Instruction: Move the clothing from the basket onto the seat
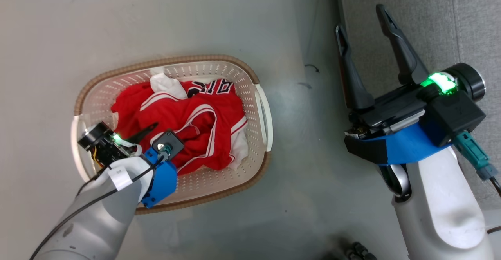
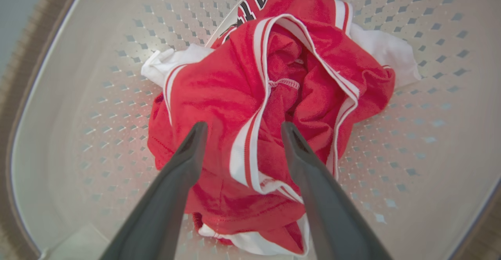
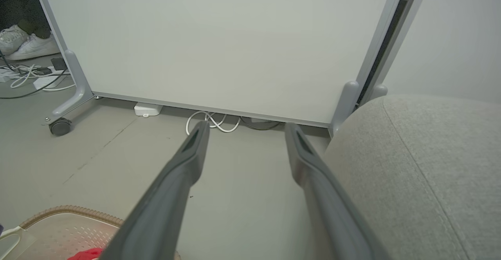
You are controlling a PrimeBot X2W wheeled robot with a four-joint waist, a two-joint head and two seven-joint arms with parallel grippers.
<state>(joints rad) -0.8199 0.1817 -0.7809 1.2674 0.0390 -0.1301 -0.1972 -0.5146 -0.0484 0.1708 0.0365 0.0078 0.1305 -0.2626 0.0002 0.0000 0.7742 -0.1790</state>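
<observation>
Released left fingers (image 2: 172,181) hung spread over the clothing (image 2: 219,95) in the basket (image 2: 78,95); right fingers (image 3: 176,174), spread and empty, hung beside the seat (image 3: 422,166).

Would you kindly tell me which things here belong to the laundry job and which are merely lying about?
Job: red white-striped jersey clothing; cream perforated plastic basket; light-grey fabric sofa seat.
Lying about: white floor cables; wheeled white partition panel; white shoes.

left end effector (image 2: 243,126) angled downward, jaws wide apart; right end effector (image 1: 360,18) held level, jaws equally wide.
</observation>
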